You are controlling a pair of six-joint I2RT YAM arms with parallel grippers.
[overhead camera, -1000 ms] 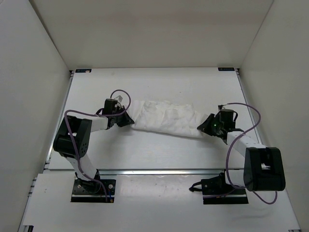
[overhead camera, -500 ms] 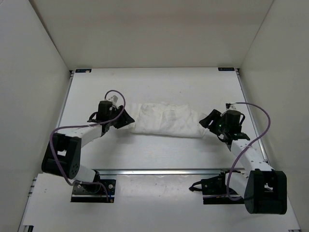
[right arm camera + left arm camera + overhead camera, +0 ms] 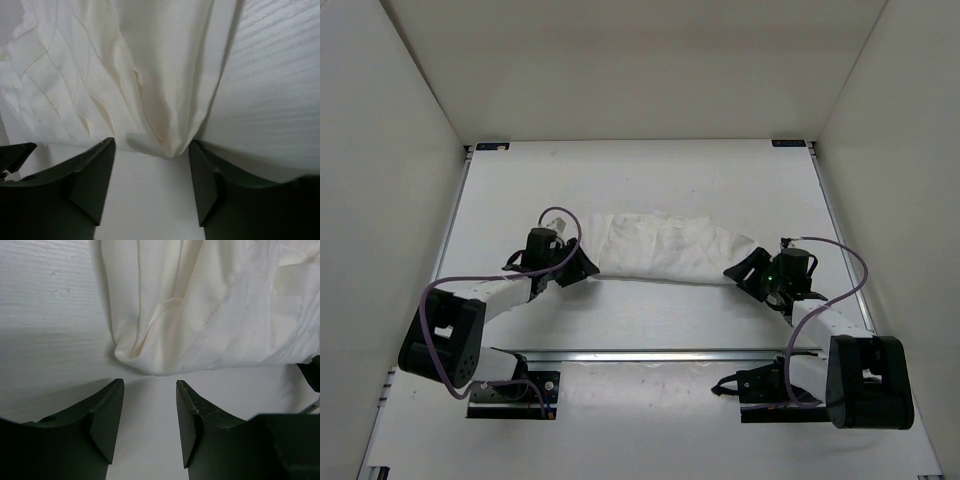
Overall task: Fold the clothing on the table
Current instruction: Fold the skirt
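Seemingly midway. White thin faintly striped fabric garment (image 3: 665, 250) lies across middle of top view on matte white rectangular table (image 3: 650, 175), gathered into long narrow band, layers stacked, wrinkled.

Black two-finger left gripper (image 3: 150, 386) at band's left end: jaws parted moderately, nothing between, rounded cloth end just ahead of tips.

Black two-finger right gripper (image 3: 152, 147) at band's right end: jaws wide, holding nothing, cloth corner reaching just into gap.

Judgement: lengthwise folding looks done. Remaining: bring ends together, flatten.
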